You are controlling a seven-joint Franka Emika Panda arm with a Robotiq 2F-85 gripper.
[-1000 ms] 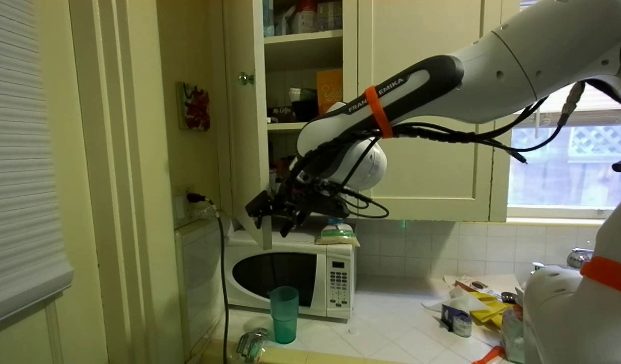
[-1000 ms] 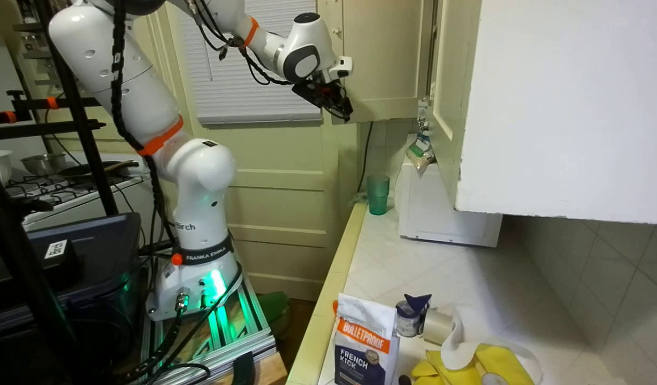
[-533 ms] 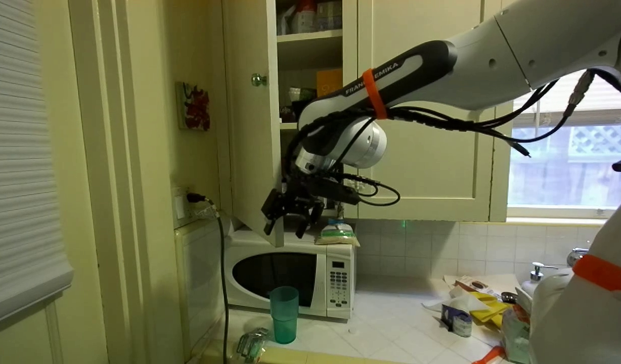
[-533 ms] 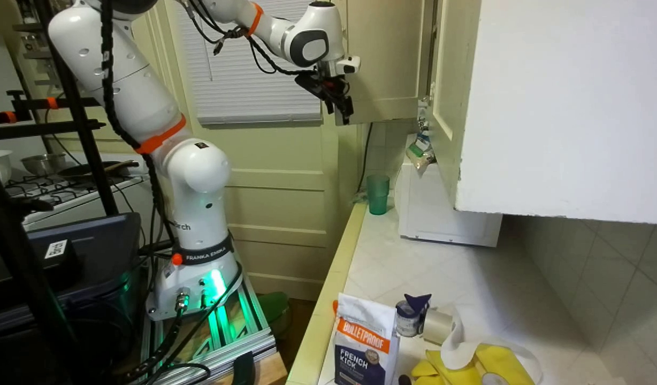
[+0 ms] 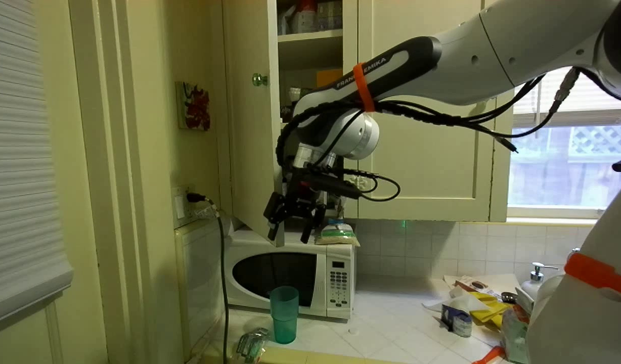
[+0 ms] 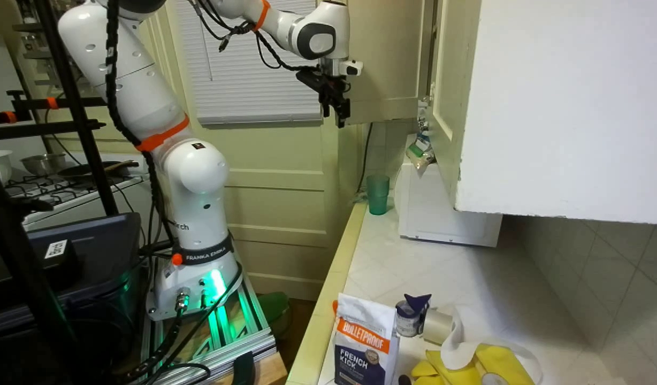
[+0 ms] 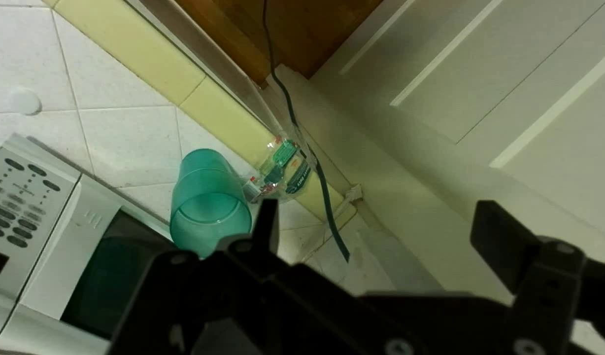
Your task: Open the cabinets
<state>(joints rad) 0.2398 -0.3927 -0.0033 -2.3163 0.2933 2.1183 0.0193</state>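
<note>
Cream-white wall cabinets (image 5: 427,167) have one door (image 5: 251,136) standing open, the black Robotiq gripper (image 5: 290,235) near it, fingers (image 7: 500,241) spread.

The cabinets (image 5: 427,172) look like painted wood, smooth over the panels and chipped rough along an edge, with a shiny knob (image 5: 259,79) like glass. The arm (image 5: 452,71) has a smooth, faintly glossy shell; the gripper (image 5: 290,233) looks matt. The microwave (image 5: 318,283) has a smooth finish and a glossy window (image 5: 270,273). The cup (image 5: 284,318) looks like see-through plastic, the counter (image 5: 386,323) glazed tile, the wrapper (image 7: 284,170) crinkled clear plastic, the bowl (image 6: 44,164) shiny metal, the base frame (image 6: 259,342) bare metal, the blind (image 5: 22,151) matt and ribbed.
</note>
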